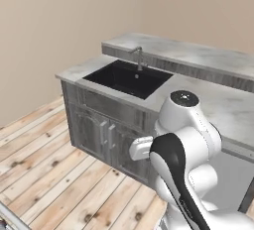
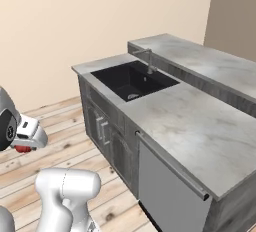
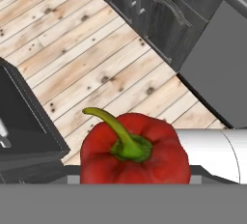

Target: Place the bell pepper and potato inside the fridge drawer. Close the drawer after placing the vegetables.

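Note:
The bell pepper (image 3: 134, 153), glossy red with a curved green stem, sits close against the hand camera between the fingers, which show at both its sides. From the right base view, my gripper (image 2: 26, 140) hangs at the left edge above the wooden floor, shut on the bell pepper (image 2: 22, 149), of which a small red patch peeks out beneath the hand. The potato and the fridge drawer are out of view.
A grey marble counter (image 2: 190, 121) with a black sink (image 2: 132, 81) and faucet (image 2: 149, 61) runs ahead. Dark cabinets (image 1: 99, 130) and a grey dishwasher front (image 2: 165, 186) stand below it. A dark grey box-like edge (image 3: 29, 131) lies left of the pepper. Wood floor (image 1: 44, 159) stretches left.

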Motion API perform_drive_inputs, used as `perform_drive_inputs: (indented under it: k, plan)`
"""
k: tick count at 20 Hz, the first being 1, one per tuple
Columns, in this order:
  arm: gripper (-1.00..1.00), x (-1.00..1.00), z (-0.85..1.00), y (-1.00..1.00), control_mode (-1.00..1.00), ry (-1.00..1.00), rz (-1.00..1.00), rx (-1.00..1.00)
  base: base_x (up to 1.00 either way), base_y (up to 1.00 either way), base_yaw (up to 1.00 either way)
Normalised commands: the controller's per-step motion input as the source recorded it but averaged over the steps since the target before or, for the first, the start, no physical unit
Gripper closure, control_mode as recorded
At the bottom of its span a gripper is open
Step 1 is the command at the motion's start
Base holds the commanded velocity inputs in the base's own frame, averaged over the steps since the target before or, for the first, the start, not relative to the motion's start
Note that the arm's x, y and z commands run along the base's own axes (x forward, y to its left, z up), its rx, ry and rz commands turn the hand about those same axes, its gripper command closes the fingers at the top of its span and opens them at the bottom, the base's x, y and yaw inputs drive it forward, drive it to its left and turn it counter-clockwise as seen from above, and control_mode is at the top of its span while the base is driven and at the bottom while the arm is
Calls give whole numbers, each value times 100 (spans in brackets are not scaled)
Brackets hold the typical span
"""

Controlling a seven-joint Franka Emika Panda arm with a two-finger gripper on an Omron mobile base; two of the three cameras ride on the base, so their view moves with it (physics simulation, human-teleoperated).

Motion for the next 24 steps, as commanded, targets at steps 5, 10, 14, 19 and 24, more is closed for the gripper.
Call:
perform_drive_inputs:
  k: [5,10,14,19,24]
  plan:
    - [100,0,0,0,100,0,0,0,100,11,17]
    - [100,0,0,0,100,0,0,0,100,-4,27]
    - [100,0,0,0,100,0,0,0,100,74,28]
    - [100,0,0,0,100,0,0,0,100,96,11]
    - [100,0,0,0,100,0,0,0,100,77,4]
